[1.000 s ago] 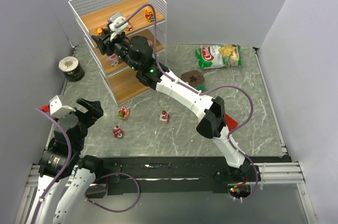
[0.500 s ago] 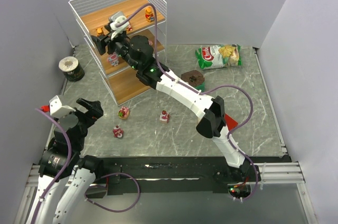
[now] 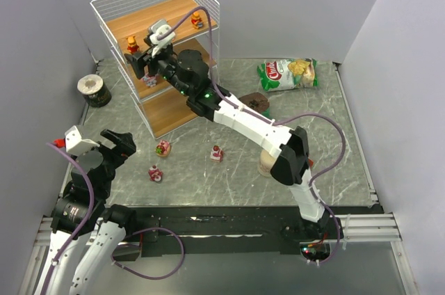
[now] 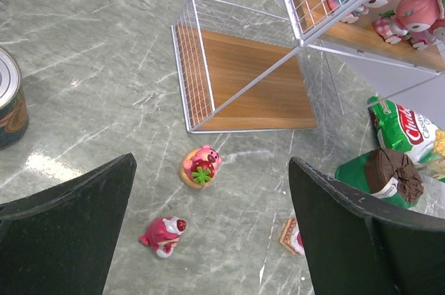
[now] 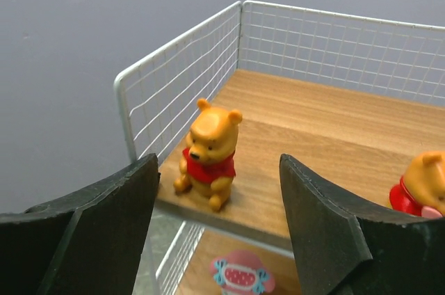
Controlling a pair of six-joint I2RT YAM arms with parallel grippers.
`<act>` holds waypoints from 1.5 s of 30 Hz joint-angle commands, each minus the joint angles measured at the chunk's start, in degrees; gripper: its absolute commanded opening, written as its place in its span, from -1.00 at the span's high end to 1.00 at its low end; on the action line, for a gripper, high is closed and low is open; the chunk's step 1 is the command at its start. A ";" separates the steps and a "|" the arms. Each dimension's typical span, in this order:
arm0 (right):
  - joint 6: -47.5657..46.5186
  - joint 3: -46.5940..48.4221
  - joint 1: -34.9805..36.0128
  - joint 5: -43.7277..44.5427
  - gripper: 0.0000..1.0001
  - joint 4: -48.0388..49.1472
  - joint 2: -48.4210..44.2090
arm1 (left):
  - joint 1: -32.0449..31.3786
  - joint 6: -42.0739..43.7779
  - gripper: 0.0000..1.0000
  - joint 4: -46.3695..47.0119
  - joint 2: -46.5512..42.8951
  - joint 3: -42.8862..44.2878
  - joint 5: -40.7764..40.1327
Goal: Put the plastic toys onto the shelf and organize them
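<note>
The right gripper (image 5: 217, 170) is level with the top tier of the shelf (image 3: 174, 8), at its open edge. Its fingers are spread wide and hold nothing. A yellow bear figurine (image 5: 208, 152) sits upright on that tier, at the open edge near the wire end wall, clear of both fingers. A second yellow bear (image 5: 423, 184) sits farther along the same tier. Pink figurines (image 4: 417, 17) stand on the middle tier. Three toys lie on the tabletop in front of the shelf: a pink bear (image 4: 200, 168), a red-and-white figure (image 4: 163, 234) and a cake-shaped piece (image 3: 217, 154). The left gripper (image 3: 99, 143) hangs in front of the shelf, fully open and empty.

Bright, even light; soft shadows.
</note>
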 commanded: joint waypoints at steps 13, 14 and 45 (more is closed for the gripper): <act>-0.29 -31.89 1.58 -2.85 -0.59 8.41 -28.87 | 0.23 0.29 -0.93 1.14 -0.66 0.13 -0.92; 0.15 -36.09 1.49 -2.50 -0.59 8.32 -32.20 | 0.23 0.29 -0.93 1.14 -0.66 0.21 -0.92; 31.04 -79.63 -2.29 14.14 -0.51 -4.63 -38.30 | 0.23 1.17 -0.93 2.11 -1.01 -0.23 0.84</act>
